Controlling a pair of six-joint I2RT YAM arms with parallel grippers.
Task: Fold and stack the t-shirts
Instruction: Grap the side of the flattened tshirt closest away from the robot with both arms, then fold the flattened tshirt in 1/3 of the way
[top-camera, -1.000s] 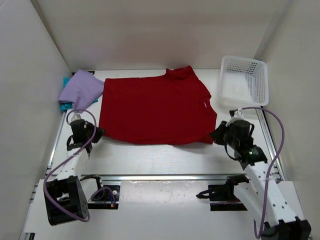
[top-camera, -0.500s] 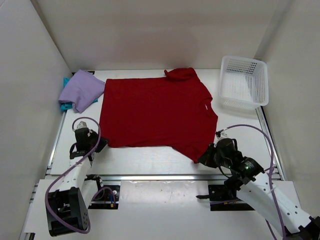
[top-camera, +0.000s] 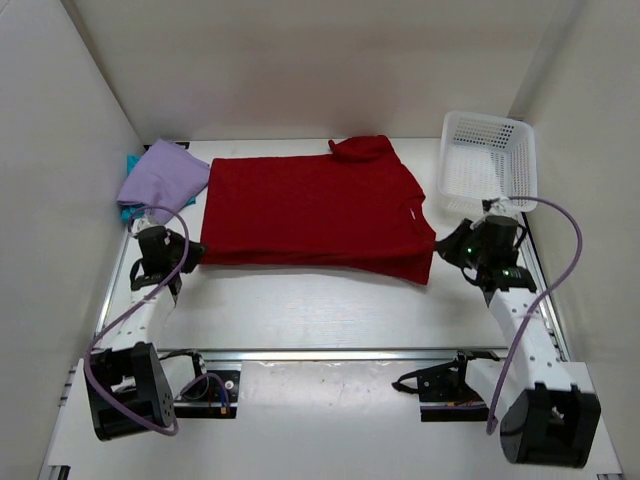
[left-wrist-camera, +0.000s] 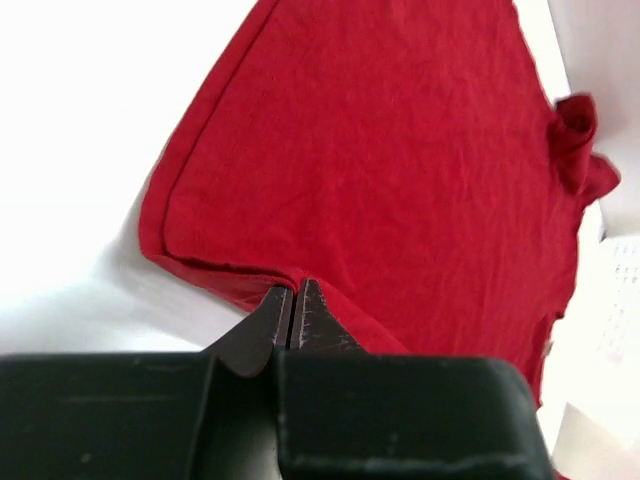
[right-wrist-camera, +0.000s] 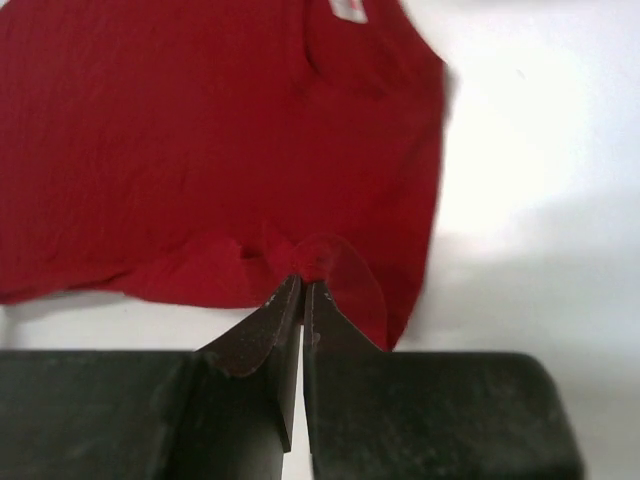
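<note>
two folded shirts lie just beyond the left gripper (top-camera: 192, 254), a lavender t-shirt (top-camera: 162, 176) on top of a teal t-shirt (top-camera: 128, 211) that only peeks out beneath. this gripper's jaws are pressed together on the near left hem of the red t-shirt (top-camera: 315, 210), which spreads flat ahead of it and to its right. the right gripper (top-camera: 441, 248) pinches the shirt's near right corner, bunching it. a white lattice basket (top-camera: 488, 160) stands just beyond this gripper.
</note>
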